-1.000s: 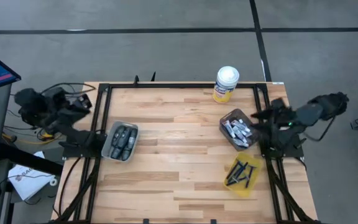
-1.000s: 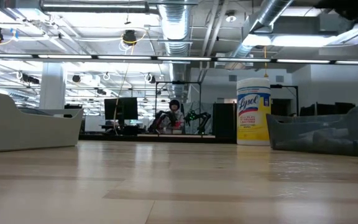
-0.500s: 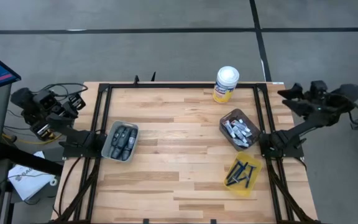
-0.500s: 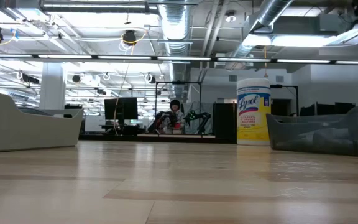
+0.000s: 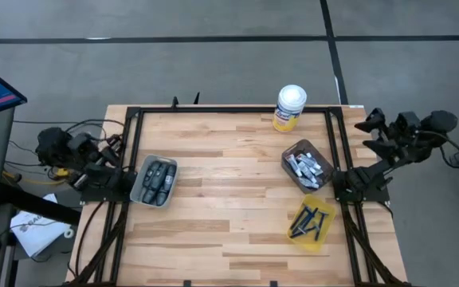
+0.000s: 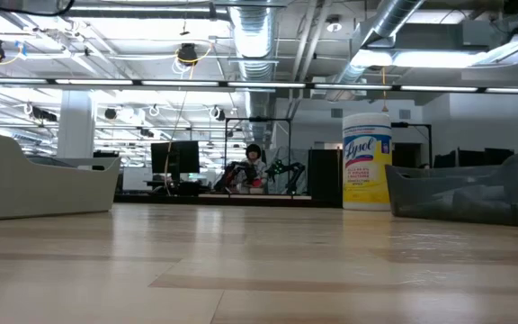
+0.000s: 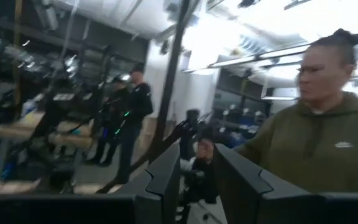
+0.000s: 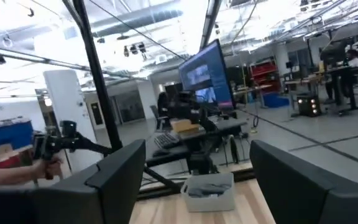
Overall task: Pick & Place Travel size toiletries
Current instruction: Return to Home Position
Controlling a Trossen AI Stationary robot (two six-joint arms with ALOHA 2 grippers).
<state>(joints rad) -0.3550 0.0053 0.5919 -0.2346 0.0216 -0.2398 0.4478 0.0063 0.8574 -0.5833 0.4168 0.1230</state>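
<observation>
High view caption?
Bottles in grey bin, tubes in dark bin, razors in yellow bin; left arm, right arm moving at the sides.

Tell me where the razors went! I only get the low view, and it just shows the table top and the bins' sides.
Observer: The razors lie inside the yellow bin, at the table's right side.
Operator: Where's the right hand? I can't see it!
Observer: The right hand is up by the table's right edge, open and empty.
</observation>
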